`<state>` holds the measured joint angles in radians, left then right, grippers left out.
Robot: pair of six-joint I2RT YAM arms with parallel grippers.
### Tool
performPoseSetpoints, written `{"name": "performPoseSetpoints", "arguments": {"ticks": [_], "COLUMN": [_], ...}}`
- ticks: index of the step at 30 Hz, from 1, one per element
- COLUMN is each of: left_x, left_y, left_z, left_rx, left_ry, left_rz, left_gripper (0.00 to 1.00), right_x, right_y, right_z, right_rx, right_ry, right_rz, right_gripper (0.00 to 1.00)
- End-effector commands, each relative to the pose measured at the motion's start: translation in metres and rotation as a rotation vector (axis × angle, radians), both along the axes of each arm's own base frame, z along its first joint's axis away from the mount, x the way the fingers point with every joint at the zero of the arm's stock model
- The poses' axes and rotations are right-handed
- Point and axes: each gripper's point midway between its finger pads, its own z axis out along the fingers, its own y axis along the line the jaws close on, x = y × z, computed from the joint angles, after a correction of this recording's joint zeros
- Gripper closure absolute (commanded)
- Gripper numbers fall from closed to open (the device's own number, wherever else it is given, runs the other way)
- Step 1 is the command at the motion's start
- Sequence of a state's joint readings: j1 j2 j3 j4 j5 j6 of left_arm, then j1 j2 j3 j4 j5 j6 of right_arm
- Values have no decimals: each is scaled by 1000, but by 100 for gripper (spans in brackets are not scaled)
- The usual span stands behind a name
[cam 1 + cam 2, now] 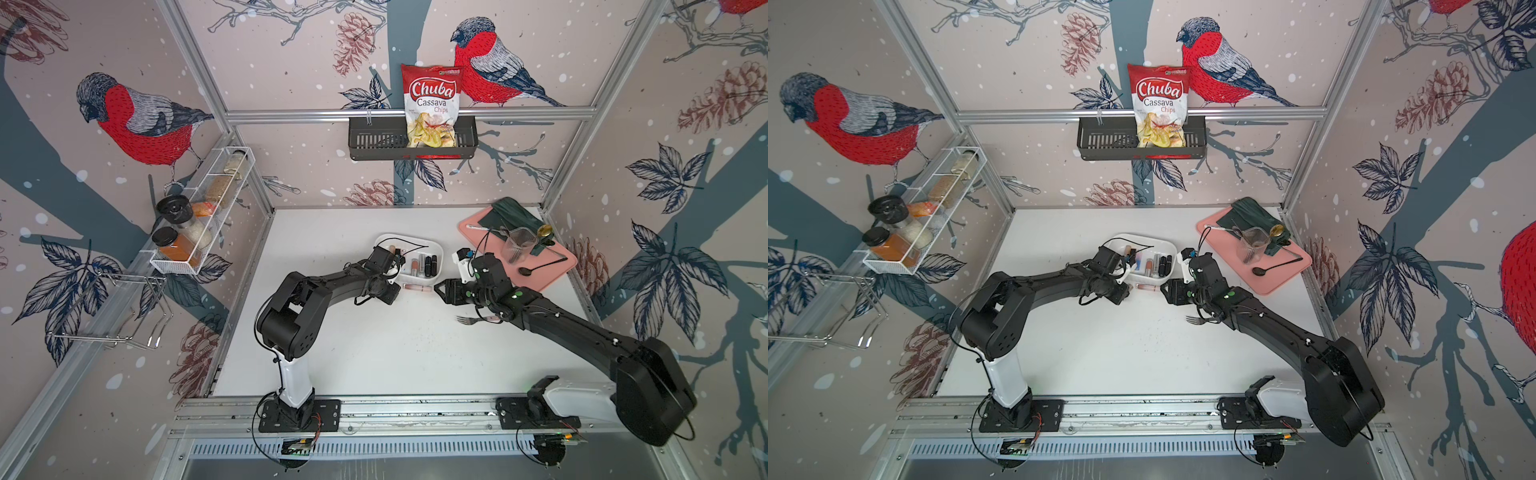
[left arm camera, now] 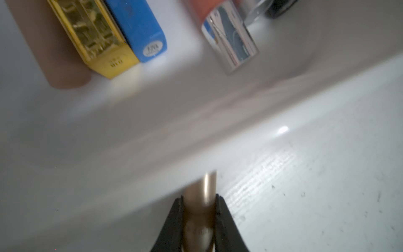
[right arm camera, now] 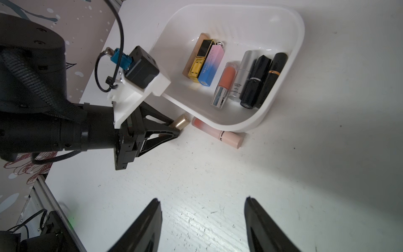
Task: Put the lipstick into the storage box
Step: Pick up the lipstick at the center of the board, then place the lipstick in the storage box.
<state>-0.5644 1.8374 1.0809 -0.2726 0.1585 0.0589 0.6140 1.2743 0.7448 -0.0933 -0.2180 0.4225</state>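
Lipstick (image 3: 181,122): a short champagne-gold tube over the worktop (image 1: 374,353), toward the middle of its far edge and just outside the near wall of the storage box (image 3: 302,32). I cannot tell whether it rests on the surface or is barely raised.
Left gripper (image 3: 176,128): clamped on that gold tube. The tube lies lengthwise between the 2 black fingers, and 1 end pokes past the tips toward the box wall.
Right gripper (image 3: 201,199): jaws spread and empty, above bare worktop near the box's near side.
Storage box: a white tub with low walls. It holds a row of other tubes, and bare floor shows along its far wall.
Pink tube (image 3: 220,135): lies on the worktop against the box's near wall, with 1 end just beside the gold tube.
Handling: the gold tube is probably light and rigid. Its finish looks glossy and its barrel round, so it may slide forward or twist if tipped nose-down.
Where to hold: pinch both sides of the barrel along its length, as it is held here. Taking only the cap might pull the cap off.
Risk: the box rim is close ahead, so the lift must clear it without nudging the pink tube.
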Motion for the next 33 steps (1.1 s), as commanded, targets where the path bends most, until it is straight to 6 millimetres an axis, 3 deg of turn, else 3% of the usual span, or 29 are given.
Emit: {"name": "performPoseSetpoints", "arguments": {"ticks": [1,8,11,14,16,19,23,28,33], "left_x": [-25,-47,-47,-34,-14,24,66,97,114], "left_y": [5,-8,-13,-19,-24,-26,-41,-61,-67], "left_z": [8,64,90,122,146,164,155,111,70], "left_rx": [-2,-188,-254,-329,-375,-382,-373,-348,-305], "left_ry": [79,57,18,-30,-74,-131,-96,-9,46], "left_rz": [-8,-29,-27,-12,14,77,107,134,171], "left_gripper": [89,90,90,89,89,86,87,88,89], "right_x": [4,6,6,7,7,7,4,4,4], "right_y": [2,0,0,-1,-1,-3,-10,-22,-34], "right_z": [6,2,2,1,2,2,5,5,4], "right_rx": [26,39,44,50,57,61,66,45,39], "right_ry": [-25,-21,-20,-18,-17,-14,-26,-29,-31], "right_rz": [-2,-6,-8,-12,-14,-19,-28,-47,-68], "right_gripper": [36,36,36,36,36,36,36,36,36]}}
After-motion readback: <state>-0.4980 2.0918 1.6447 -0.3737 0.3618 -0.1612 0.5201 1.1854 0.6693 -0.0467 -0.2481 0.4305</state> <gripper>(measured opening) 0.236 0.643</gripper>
